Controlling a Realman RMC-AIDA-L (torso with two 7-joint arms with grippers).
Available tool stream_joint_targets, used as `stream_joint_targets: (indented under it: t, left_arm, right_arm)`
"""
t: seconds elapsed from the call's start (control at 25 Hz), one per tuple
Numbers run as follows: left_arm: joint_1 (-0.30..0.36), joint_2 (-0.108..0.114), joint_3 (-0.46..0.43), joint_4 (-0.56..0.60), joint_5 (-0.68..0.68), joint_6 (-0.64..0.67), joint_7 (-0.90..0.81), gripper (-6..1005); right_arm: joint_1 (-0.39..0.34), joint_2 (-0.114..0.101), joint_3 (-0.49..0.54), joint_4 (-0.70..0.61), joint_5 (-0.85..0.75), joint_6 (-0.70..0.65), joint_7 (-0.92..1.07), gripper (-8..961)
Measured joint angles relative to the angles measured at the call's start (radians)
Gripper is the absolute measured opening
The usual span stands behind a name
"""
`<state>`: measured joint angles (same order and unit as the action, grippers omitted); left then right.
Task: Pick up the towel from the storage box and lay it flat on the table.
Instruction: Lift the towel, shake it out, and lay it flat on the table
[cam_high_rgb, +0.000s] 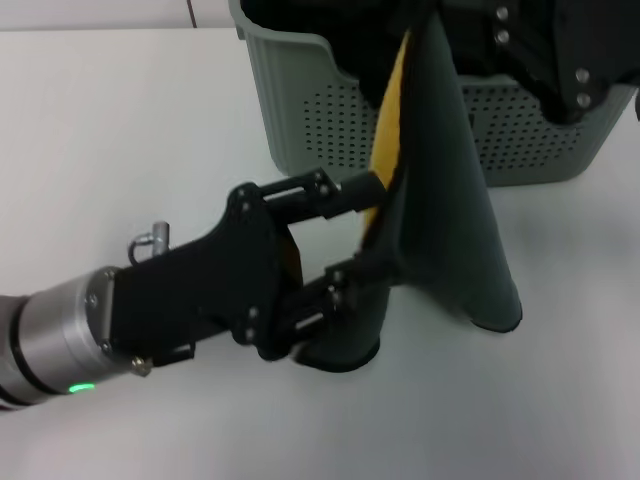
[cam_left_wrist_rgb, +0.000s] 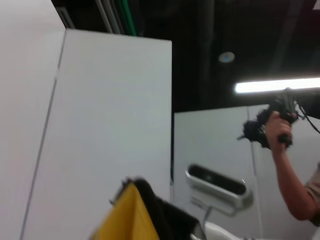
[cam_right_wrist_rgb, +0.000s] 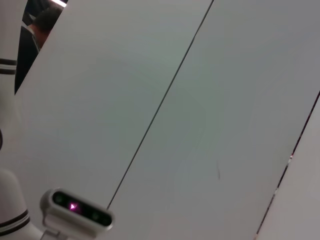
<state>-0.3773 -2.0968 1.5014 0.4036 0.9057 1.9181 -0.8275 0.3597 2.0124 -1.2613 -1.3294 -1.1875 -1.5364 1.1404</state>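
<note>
The towel (cam_high_rgb: 445, 200) hangs down from the top of the head view, dark green outside with a yellow face (cam_high_rgb: 388, 120). Its lower end hangs above the table (cam_high_rgb: 120, 130) in front of the storage box (cam_high_rgb: 300, 110). My right gripper (cam_high_rgb: 520, 40) is above the box at the towel's top and holds it up. My left gripper (cam_high_rgb: 365, 228) reaches in from the left, open, with one finger on each side of the towel's hanging edge. The left wrist view shows a yellow corner of the towel (cam_left_wrist_rgb: 125, 215) with black trim.
The storage box stands at the back of the table, its perforated wall facing me. In the left wrist view a person's hand (cam_left_wrist_rgb: 277, 127) holds a device. The robot's left wrist camera (cam_right_wrist_rgb: 75, 207) appears in the right wrist view.
</note>
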Motion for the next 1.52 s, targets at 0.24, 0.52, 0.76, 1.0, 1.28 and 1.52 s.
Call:
stream_joint_targets:
  t: [0.24,0.52,0.76,1.0,1.28,1.52]
  left_arm:
    - [-0.001,-0.002,-0.003,-0.049,0.002,-0.045,0.020,452]
    - [0.002,-0.003,-0.009,-0.154,-0.064,-0.116,0.100,451]
    - [0.024,-0.001,-0.010,-0.186,-0.081,-0.118,0.114,451]
    - [0.039,0.001,-0.012,-0.205,-0.081,-0.123,0.138,450]
    - [0.036,0.001,-0.001,-0.210,-0.063,-0.113,0.139,450]
    - [0.032,-0.009,0.000,-0.211,-0.040,-0.112,0.160,449]
  right_arm:
    - [0.009,0.003,0.004,-0.042,0.012,0.008,0.019,0]
    - [0.002,0.003,0.015,-0.094,0.022,0.010,0.034,-1]
    - [-0.010,0.005,0.051,-0.126,0.029,0.063,0.042,0]
    - [-0.009,0.004,0.095,-0.139,0.029,0.079,0.061,-1]
    - [-0.004,0.005,0.096,-0.145,0.032,0.118,0.067,-1]
    - [0.029,0.010,0.040,-0.141,0.037,0.210,0.066,0]
